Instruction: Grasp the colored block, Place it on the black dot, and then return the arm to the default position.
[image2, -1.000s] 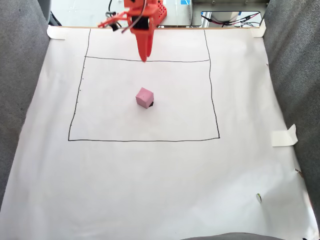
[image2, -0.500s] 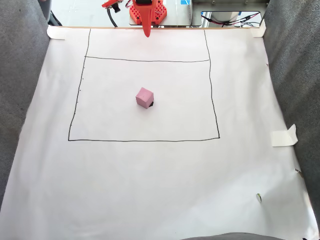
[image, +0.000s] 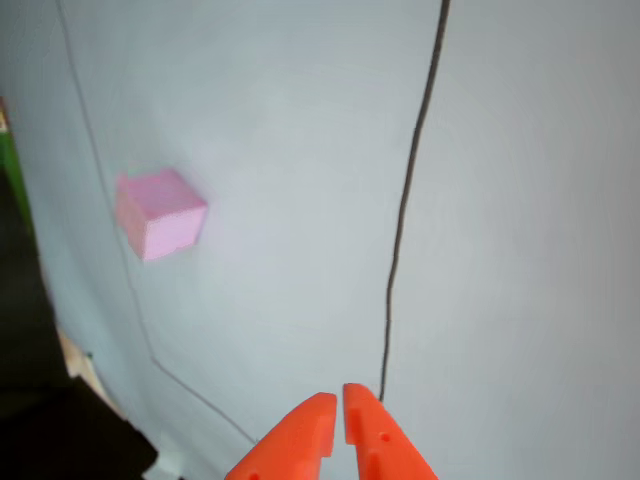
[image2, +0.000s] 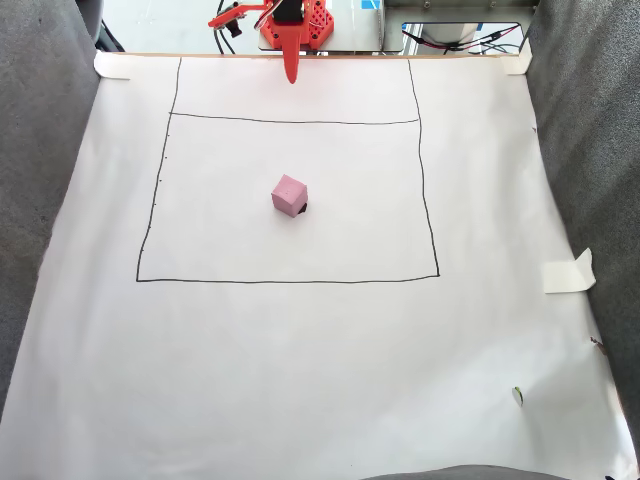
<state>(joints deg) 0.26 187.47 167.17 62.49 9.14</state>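
The light-pink foam cube (image2: 289, 195) sits near the middle of the drawn rectangle in the fixed view. A bit of black, the black dot (image2: 302, 209), peeks out at its lower right edge, mostly covered by the cube. My orange gripper (image2: 291, 78) hangs far back at the sheet's top edge by the arm's base, fingers together with nothing held, well apart from the cube. In the other view the cube (image: 160, 212) lies at the left and the two orange fingertips of the gripper (image: 338, 400) point up from the bottom edge, shut.
A white paper sheet (image2: 300, 360) with a thin drawn rectangle (image2: 430, 200) covers the table. Grey fabric (image2: 40, 150) flanks both sides. A folded piece of tape (image2: 568, 272) and a small green speck (image2: 517, 395) lie at the right. Cables (image2: 470, 40) run behind the sheet.
The arm has pulled back from over the rectangle's top line to the sheet's far edge by its base. The cube has not moved.
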